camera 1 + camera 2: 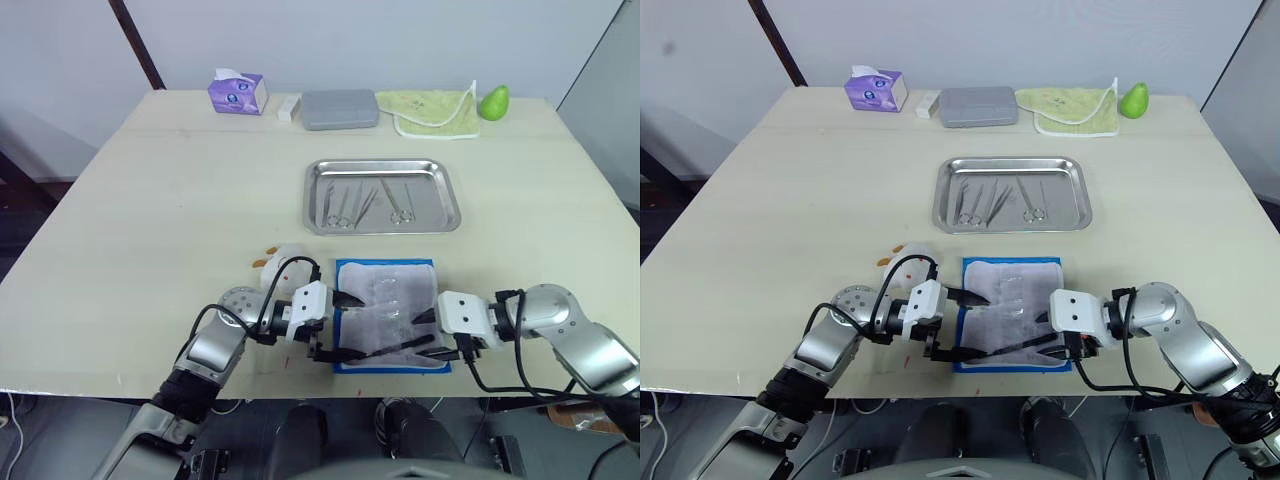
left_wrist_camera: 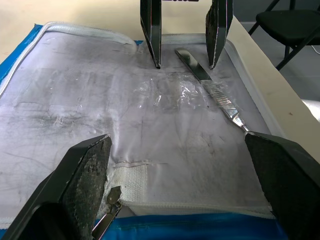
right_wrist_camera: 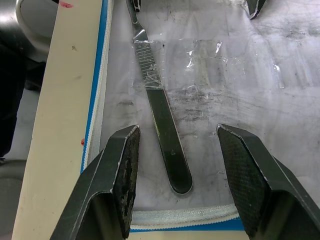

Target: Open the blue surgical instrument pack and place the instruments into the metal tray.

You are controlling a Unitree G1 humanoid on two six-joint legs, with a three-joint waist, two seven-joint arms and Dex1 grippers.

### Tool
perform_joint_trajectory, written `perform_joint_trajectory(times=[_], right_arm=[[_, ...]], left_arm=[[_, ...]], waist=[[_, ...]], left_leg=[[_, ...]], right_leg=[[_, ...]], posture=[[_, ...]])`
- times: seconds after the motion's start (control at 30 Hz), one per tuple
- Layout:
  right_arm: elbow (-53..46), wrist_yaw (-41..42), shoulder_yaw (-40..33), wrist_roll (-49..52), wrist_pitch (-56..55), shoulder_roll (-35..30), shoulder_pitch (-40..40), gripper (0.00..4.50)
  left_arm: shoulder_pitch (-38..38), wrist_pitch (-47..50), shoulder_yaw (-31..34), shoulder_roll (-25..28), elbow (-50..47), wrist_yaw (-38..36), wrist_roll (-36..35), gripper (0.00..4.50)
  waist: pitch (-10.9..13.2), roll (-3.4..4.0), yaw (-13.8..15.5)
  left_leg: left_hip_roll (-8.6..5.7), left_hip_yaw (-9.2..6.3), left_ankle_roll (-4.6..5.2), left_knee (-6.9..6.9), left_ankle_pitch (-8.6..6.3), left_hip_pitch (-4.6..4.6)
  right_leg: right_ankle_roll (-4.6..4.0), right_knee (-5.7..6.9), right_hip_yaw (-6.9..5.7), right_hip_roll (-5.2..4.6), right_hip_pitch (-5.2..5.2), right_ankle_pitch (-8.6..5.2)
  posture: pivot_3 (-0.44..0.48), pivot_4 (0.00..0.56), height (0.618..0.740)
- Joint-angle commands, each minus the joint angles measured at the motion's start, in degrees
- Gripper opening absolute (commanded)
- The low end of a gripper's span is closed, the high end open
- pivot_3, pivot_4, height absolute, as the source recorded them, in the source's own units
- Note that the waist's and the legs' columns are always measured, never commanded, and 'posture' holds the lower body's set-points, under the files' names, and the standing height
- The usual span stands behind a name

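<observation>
While both grippers, left gripper and right gripper, sit spread over the open blue surgical instrument pack, the last tool seems lined up for grabbing.

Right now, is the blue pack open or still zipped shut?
Open: the blue surgical instrument pack lies spread flat, its whitish inner face up and one instrument lying on it.

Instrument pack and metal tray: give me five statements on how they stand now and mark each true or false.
1. The blue surgical instrument pack lies open, clear face up. True.
2. The metal tray holds no tools. False: several instruments lie in it.
3. A flat-handled tool lies on the pack between the right end effector fingers. True.
4. The left end effector is shut. False: it is open.
5. The grey case sits in the tray. False: it lies beyond it.
</observation>
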Motion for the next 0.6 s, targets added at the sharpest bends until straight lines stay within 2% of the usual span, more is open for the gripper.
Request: perform_joint_trajectory(times=[0.03, 0.17, 0.27, 0.4, 0.43, 0.6], right_arm=[[3.2, -0.3, 4.7, -4.9, 3.9, -0.8, 1.1, 2.56], [2.8, -0.4, 5.8, -5.3, 5.3, -0.6, 1.1, 2.56], [3.4, -0.5, 6.7, -5.8, 5.7, -0.3, 1.2, 1.79], [4.4, -0.4, 7.3, -5.7, 6.0, 0.1, 1.3, 0.27], [4.5, -0.3, 7.3, -5.7, 6.1, 0.1, 1.3, 0.08], [3.2, -0.2, 6.6, -5.0, 5.6, 0.1, 1.2, 0.0]], left_arm=[[1.0, 0.6, -1.3, 0.0, 0.5, -0.3, 0.8, 4.5], [0.9, 0.7, -1.2, 0.0, 0.5, -0.2, 0.8, 4.5], [0.9, 0.7, -1.2, 0.0, 0.6, -0.1, 0.8, 4.5], [1.0, 0.8, -1.1, -0.1, 0.4, 0.0, 0.8, 4.5], [1.0, 0.9, -1.1, -0.1, 0.3, 0.0, 0.8, 4.5], [1.3, 0.8, -0.9, 0.1, 0.2, 0.1, 0.8, 4.5]], waist=[[-0.1, -0.06, 0.0], [-0.2, -0.12, 0.0], [-0.4, -0.23, 0.0], [-0.5, -0.39, -0.1], [-0.6, -0.49, -0.1], [-0.6, -0.56, -0.1]], left_leg=[[0.0, 0.0, 0.0, 0.0, 0.0, 0.02], [0.01, 0.0, 0.0, -0.01, 0.0, 0.12], [0.01, 0.0, 0.0, -0.03, 0.0, 0.15], [0.03, 0.03, 0.0, -0.11, -0.01, 0.54], [0.03, 0.03, 0.0, -0.17, -0.01, 0.72], [0.05, 0.0, 0.0, -0.25, -0.02, 0.82]], right_leg=[[0.0, 0.0, 0.0, 0.0, 0.01, 0.0], [-0.02, -0.02, 0.0, 0.0, 0.1, -0.01], [-0.02, -0.02, 0.0, 0.0, 0.12, -0.02], [-0.24, -0.06, 0.01, 0.0, 0.47, -0.15], [-0.29, -0.09, 0.0, -0.01, 0.63, -0.2], [-0.39, -0.08, -0.05, -0.02, 0.71, -0.26]], posture=[[0.0, 0.15, 0.738], [0.0, 0.15, 0.738], [0.0, 0.15, 0.738], [0.0, 0.15, 0.738], [0.0, 0.15, 0.738], [0.0, 0.15, 0.738]])
